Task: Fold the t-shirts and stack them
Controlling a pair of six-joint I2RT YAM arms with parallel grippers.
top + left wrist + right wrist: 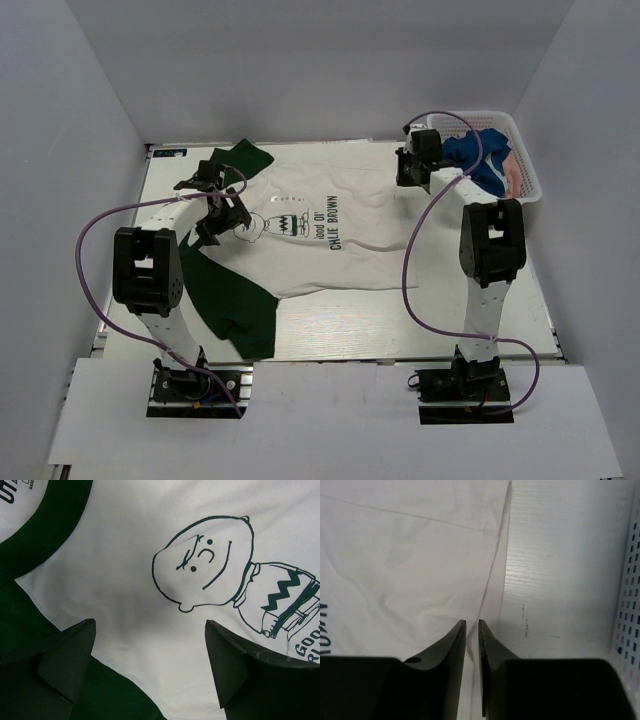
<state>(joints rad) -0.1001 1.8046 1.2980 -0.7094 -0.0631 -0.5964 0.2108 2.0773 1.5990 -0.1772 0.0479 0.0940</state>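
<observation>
Left gripper fingers wide apart, empty, over the chest print of the cream cotton t-shirt with dark green sleeves, spread flat mid-table. Right gripper fingers nearly together, gripping nothing, above the shirt's far-right hem. Risk: a shallow pinch there catches one layer, so the fold drags askew.

High fixed view facing down, both wrist views close above the same cream t-shirt

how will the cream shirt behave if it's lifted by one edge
The cream shirt would probably go limp and hang from the pinch, since it lies flat with soft creases. Being thin cloth, it is likely light. Pushed, it may bunch up rather than slide whole over the table.
</observation>
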